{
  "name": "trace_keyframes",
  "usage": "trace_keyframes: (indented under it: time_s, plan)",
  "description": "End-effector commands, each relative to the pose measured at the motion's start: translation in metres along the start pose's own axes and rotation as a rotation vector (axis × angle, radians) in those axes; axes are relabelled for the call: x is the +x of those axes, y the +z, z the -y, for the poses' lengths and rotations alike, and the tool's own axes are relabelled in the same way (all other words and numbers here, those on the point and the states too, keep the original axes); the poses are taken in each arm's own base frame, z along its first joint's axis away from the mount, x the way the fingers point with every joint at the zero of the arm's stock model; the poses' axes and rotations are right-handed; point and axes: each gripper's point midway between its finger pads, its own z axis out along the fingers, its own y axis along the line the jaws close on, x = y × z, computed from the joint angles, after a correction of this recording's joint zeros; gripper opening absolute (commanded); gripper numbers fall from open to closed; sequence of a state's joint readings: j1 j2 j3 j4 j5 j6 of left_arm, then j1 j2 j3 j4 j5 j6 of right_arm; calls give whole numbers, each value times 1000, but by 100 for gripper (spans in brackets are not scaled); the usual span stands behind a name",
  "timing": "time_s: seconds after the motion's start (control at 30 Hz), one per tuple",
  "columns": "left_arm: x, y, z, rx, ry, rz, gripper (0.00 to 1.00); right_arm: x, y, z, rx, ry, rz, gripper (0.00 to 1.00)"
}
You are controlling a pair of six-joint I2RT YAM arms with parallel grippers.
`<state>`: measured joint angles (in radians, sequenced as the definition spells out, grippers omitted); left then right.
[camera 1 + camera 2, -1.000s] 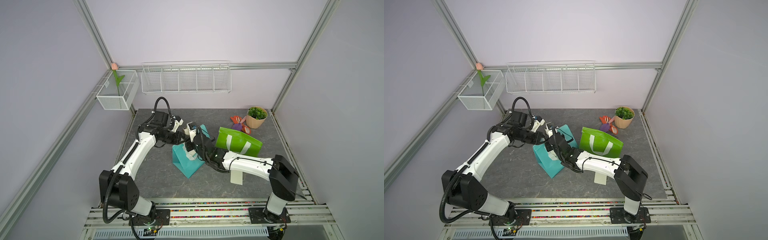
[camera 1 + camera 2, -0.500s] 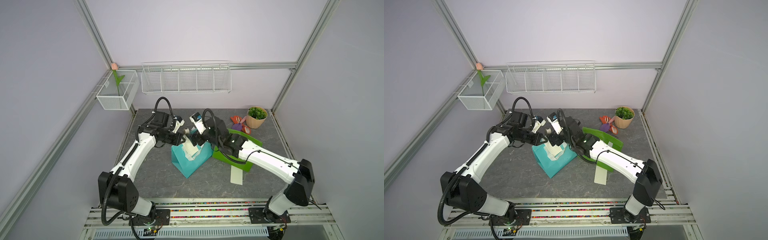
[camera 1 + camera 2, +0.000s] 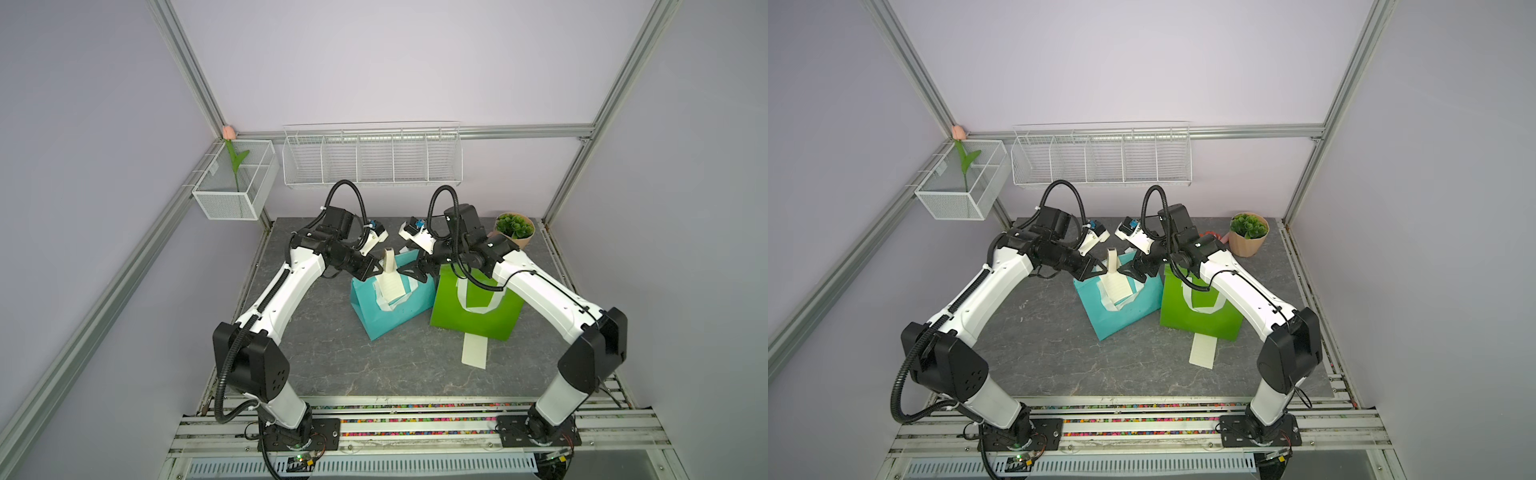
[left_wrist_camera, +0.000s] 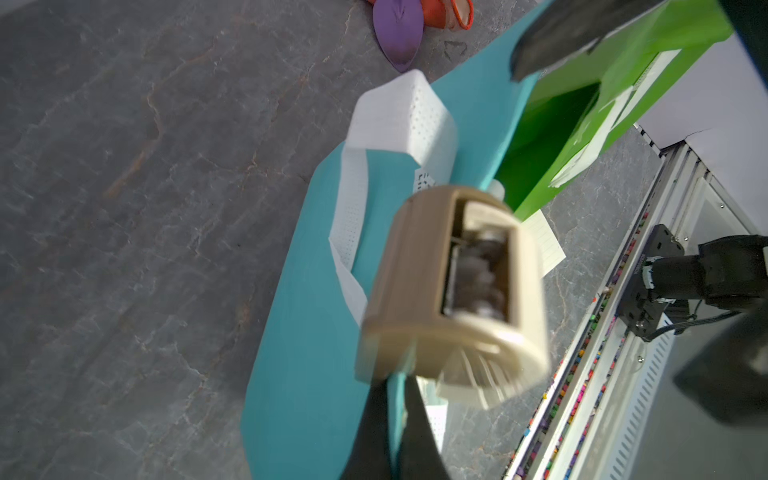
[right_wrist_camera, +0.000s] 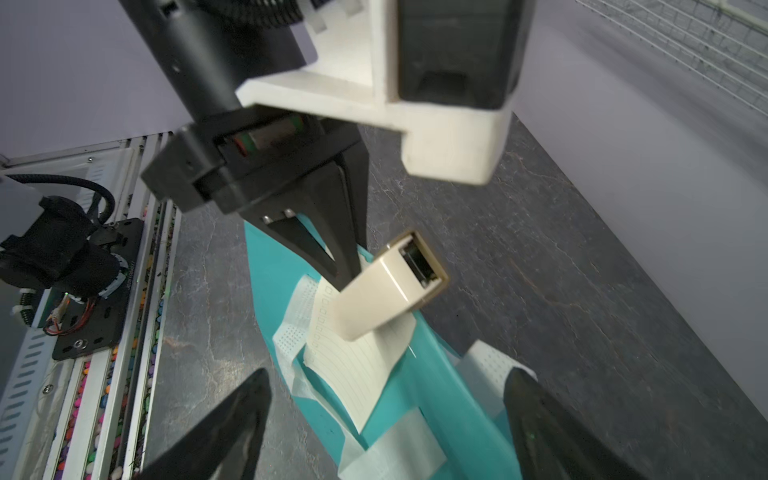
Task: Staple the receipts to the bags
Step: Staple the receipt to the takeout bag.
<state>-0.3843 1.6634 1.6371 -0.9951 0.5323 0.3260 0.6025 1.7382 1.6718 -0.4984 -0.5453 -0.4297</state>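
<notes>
The teal bag [image 3: 395,311] [image 3: 1121,316] lies mid-table with a cream receipt [image 3: 390,286] [image 5: 357,370] on its upper part. A beige stapler [image 3: 388,261] [image 4: 453,286] [image 5: 390,291] stands on that receipt at the bag's top edge. My left gripper [image 3: 376,270] [image 4: 397,415] is shut on the teal bag's rim beside the stapler. Close to the stapler's other side, my right gripper [image 3: 411,274] [image 5: 388,376] is open and holds nothing. The green bag [image 3: 478,316] [image 3: 1200,322] stands to the right. A second receipt [image 3: 473,349] lies flat on the table in front of it.
A potted plant [image 3: 515,232] stands at the back right. A purple piece [image 4: 399,37] and an orange one [image 4: 446,14] lie near it. Wire baskets [image 3: 372,160] hang on the back wall, and a mesh box [image 3: 235,183] with a tulip hangs at the left.
My right gripper has opened, let go of the stapler and drawn back to the right as its arm rose. The left gripper has kept its hold.
</notes>
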Motion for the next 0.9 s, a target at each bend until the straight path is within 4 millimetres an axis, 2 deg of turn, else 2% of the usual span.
trace_keyframes:
  time_s: [0.0, 0.23, 0.43, 0.7, 0.87]
  plan:
    - [-8, 5, 1, 33, 77, -19, 0, -2, 8, -11, -136, -21, 20, 89]
    - [-10, 24, -13, 35, 104, -64, 0, 10, 26, 13, -170, 7, 7, 89]
    - [-8, 29, -15, 29, 137, -74, 0, 34, 39, 32, -147, 24, -47, 89]
    - [-5, 23, -12, -1, 188, -51, 0, 17, 39, 33, -212, 31, 44, 89]
    - [-10, 10, -9, -43, 232, -4, 0, 20, 40, 43, -174, 23, 4, 89]
